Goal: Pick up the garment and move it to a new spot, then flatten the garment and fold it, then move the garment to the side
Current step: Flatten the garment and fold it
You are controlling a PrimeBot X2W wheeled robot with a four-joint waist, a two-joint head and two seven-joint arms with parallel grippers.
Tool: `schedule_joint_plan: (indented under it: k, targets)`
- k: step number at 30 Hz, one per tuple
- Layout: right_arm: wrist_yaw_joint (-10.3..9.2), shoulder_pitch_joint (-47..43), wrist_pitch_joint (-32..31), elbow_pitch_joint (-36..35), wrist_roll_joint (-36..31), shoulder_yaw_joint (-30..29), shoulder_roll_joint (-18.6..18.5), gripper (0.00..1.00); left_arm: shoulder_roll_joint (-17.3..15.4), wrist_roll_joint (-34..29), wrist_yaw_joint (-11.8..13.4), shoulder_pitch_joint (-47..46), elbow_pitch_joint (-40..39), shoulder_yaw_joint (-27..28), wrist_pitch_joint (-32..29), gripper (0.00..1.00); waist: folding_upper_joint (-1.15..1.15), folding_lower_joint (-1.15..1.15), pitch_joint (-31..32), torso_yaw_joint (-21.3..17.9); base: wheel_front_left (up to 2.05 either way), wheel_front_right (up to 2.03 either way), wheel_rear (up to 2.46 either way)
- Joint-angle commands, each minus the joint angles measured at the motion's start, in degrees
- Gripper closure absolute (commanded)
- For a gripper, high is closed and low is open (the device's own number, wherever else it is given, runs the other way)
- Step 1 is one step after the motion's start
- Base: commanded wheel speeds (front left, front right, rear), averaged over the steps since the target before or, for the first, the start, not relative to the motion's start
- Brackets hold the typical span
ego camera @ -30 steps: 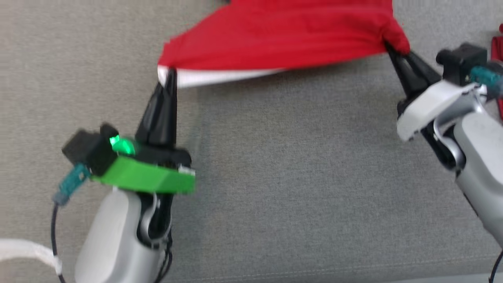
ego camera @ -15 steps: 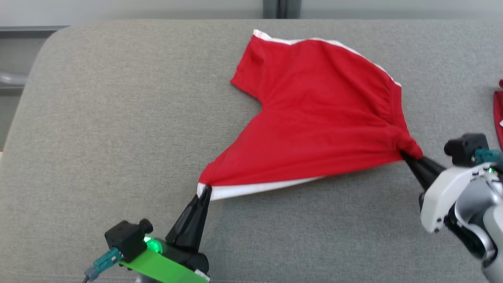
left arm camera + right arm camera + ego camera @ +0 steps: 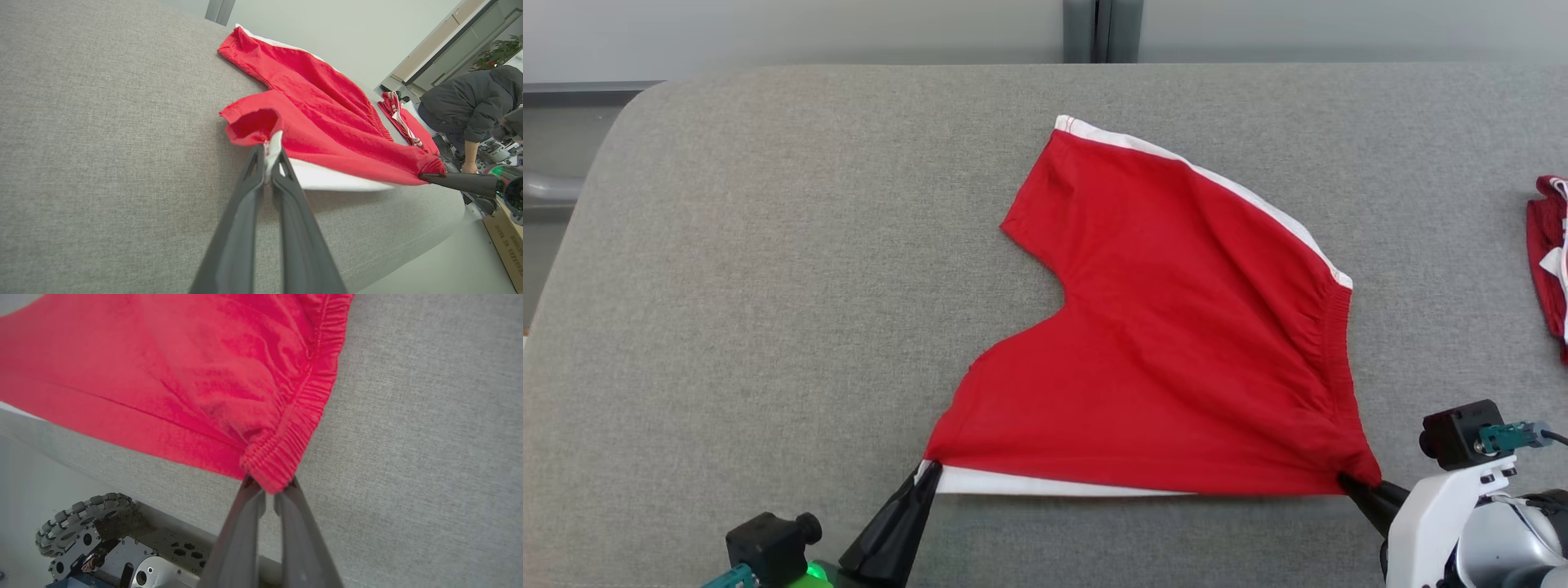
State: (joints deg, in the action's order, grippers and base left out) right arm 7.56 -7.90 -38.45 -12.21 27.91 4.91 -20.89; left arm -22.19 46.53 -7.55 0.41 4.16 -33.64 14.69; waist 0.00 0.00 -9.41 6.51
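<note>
On a grey padded surface, red shorts are lying spread out; the left gripper is pinching a leg hem and the right gripper the waistband corner, likely holding the near edge taut for flattening.

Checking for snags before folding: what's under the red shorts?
Grey padded surface under the red shorts; their white trim shows below the near edge, which is held raised between left claw and right claw. Whatever lies beneath the middle is covered.
</note>
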Motion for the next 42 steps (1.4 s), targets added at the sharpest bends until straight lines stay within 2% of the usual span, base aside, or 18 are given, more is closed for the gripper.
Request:
schedule_joint_plan:
  k: [1, 10, 19, 28, 32, 42]
  targets:
    - [-0.14, -0.4, -0.3, -1.5, -0.7, -0.6, 0.4, 1.0, -0.3, -0.2, 0.3, 0.1, 0.0, 1.2, 0.3, 1.0, 0.0, 0.0, -0.2, -0.5, 0.0, 0.0, 0.0]
    - [-0.13, 6.1, 2.8, -2.6, -1.4, 0.7, 3.1, 1.0, 5.0, -2.1, 0.2, -12.1, 3.9, 6.4, 0.5, 1.0, 0.0, 0.0, -2.0, -2.4, 0.0, 0.0, 0.0]
    - [-0.1, 16.8, 6.6, 1.6, -0.5, 1.5, 5.7, 1.0, 8.8, -3.4, 0.1, -29.5, 16.1, 3.2, 0.5, 1.0, 0.0, 0.0, -6.6, -5.3, 0.0, 0.0, 0.0]
    - [-0.08, 27.5, 13.8, 8.5, -1.4, 1.6, 10.0, 1.0, 9.8, -3.9, 0.1, -42.1, 23.1, 3.4, 0.5, 1.0, 0.0, 0.0, -12.5, -9.8, 0.0, 0.0, 0.0]
    - [-0.07, 30.1, 16.5, 11.1, -1.1, 0.9, 12.9, 1.0, 9.7, -5.0, 0.1, -45.3, 25.3, 4.4, 0.5, 1.0, 0.0, 0.0, -14.3, -11.6, 0.0, 0.0, 0.0]
    - [-0.07, 34.4, 21.6, 16.1, -0.9, -1.8, 17.1, 1.0, 10.4, -8.3, 0.1, -51.1, 31.3, 6.5, 0.5, 1.0, 0.0, 0.0, -17.9, -15.0, 0.0, 0.0, 0.0]
